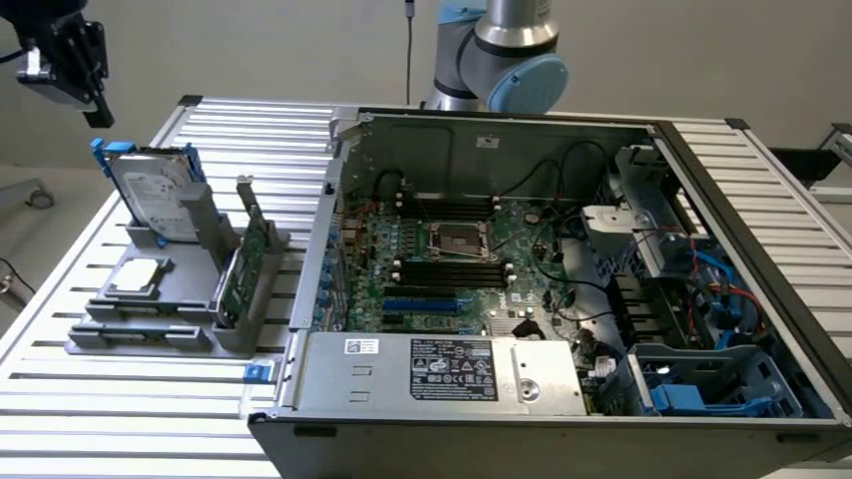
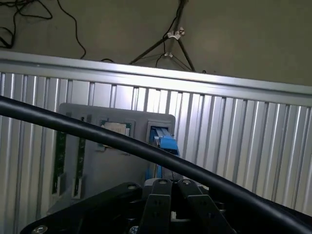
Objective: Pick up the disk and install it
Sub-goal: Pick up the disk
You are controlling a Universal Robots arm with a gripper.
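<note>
**Item 1 — my gripper** (image 2: pixel 171 184): the fingers are pressed together with nothing between them and nothing held. It hangs in the air outside the open computer case (image 1: pixel 506 125), on the exterior view's left of it, close above the top end of the disk.

**Item 2 — the disk** (image 1: pixel 150 192): a silver-grey drive with a white label and blue carrier rails along its edges. It stands upright in a slot of the grey holder (image 1: pixel 150 334). The holder sits outside the case, on the exterior view's left of it. The disk is at the holder's end farthest from the case. In the wrist view it shows edge-on, with a blue rail end rising out of the slot.

**Item 3, small square chip** (image 1: pixel 138 277): lies flat on the holder, also on the side away from the case.

**Item 4, green circuit card** (image 1: pixel 243 261): stands on edge in the holder slot nearest the case.

**Item 5, case contents:** the motherboard (image 1: pixel 440 254) is exposed, and the power supply (image 1: pixel 440 367) lies along the case's near wall.

**Item 6, ribbed aluminium table** (image 1: pixel 80 399): carries both the case and the holder.

**Item 7, black cable** (image 2: pixel 97 139): crosses the wrist view in front of the holder.
</note>
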